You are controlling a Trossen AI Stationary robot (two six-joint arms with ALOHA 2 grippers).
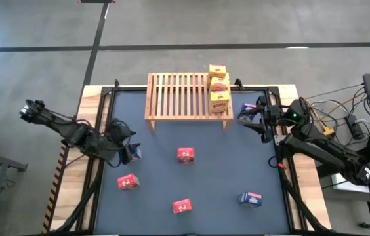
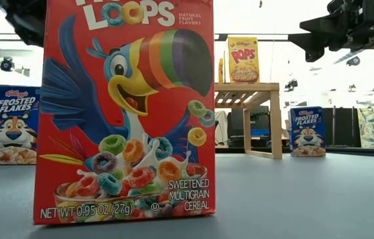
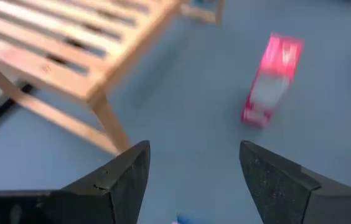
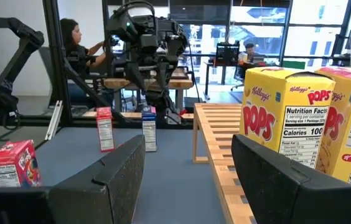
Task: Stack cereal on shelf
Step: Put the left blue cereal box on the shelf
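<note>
The slatted wooden rack (image 1: 178,95) stands at the far middle of the mat, with three yellow cereal boxes (image 1: 218,85) in a row on its right end. Three red boxes (image 1: 185,155) (image 1: 128,181) (image 1: 182,206) stand upright on the mat. My left gripper (image 1: 127,145) (image 3: 191,149) is part open, well above an upright blue box (image 1: 134,153) (image 4: 149,127); no touch shows. My right gripper (image 1: 258,118) (image 4: 188,140) is part open and empty, raised beside a second blue box (image 1: 247,113) (image 2: 306,131) by the rack's right leg. A third blue box (image 1: 250,198) stands near right.
A black frame (image 1: 100,131) runs around the mat (image 1: 218,170). Cables and gear (image 1: 349,124) lie off the right edge. People sit at desks in the room behind (image 4: 79,46). Bare mat lies between the rack and the red boxes.
</note>
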